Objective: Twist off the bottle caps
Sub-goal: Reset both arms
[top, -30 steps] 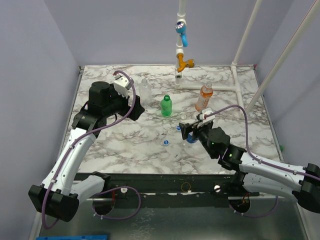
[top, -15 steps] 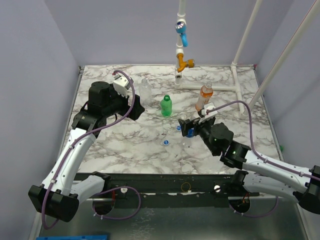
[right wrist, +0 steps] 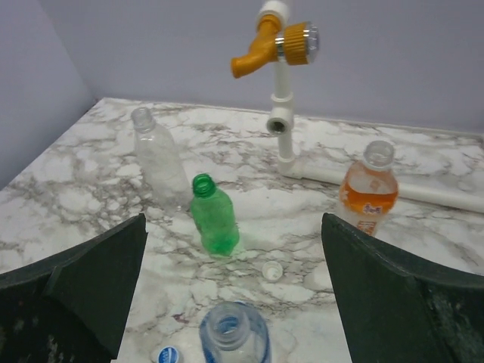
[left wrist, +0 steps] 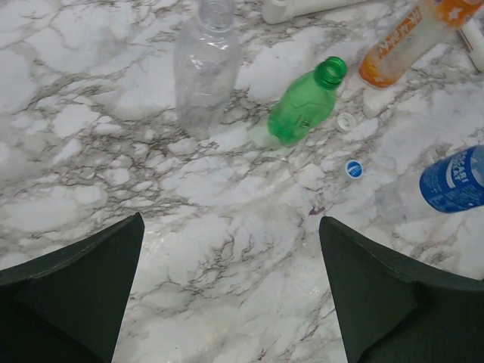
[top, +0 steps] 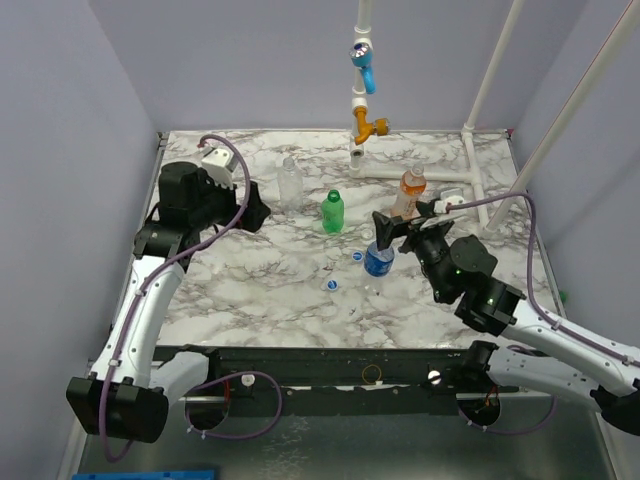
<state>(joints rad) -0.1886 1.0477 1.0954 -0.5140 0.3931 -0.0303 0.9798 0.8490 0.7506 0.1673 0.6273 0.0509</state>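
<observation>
Four bottles stand on the marble table (top: 250, 290): a clear bottle (top: 290, 181), a green bottle (top: 333, 212), an orange bottle (top: 409, 194) and a blue-label bottle (top: 378, 259). The green bottle (right wrist: 215, 217) and the blue-label bottle (right wrist: 234, 337) have open mouths. Loose bottle caps lie on the table: a white cap (right wrist: 272, 270), a blue cap (right wrist: 168, 355), and two blue caps (top: 357, 256) (top: 332, 285) in the top view. My right gripper (top: 393, 228) (right wrist: 234, 219) hangs open just behind and above the blue-label bottle. My left gripper (top: 258, 212) (left wrist: 231, 227) is open, left of the clear bottle (left wrist: 206, 69), holding nothing.
A white pipe stand (top: 362, 120) with blue and orange fittings rises at the back centre, its base pipe (top: 440, 175) lying behind the orange bottle. Slanted white poles (top: 560, 130) stand at the back right. Lilac walls enclose the table.
My right gripper opened fully and lifted back off the blue-label bottle, which now stands free. My left arm drew back to the left, away from the clear bottle.
</observation>
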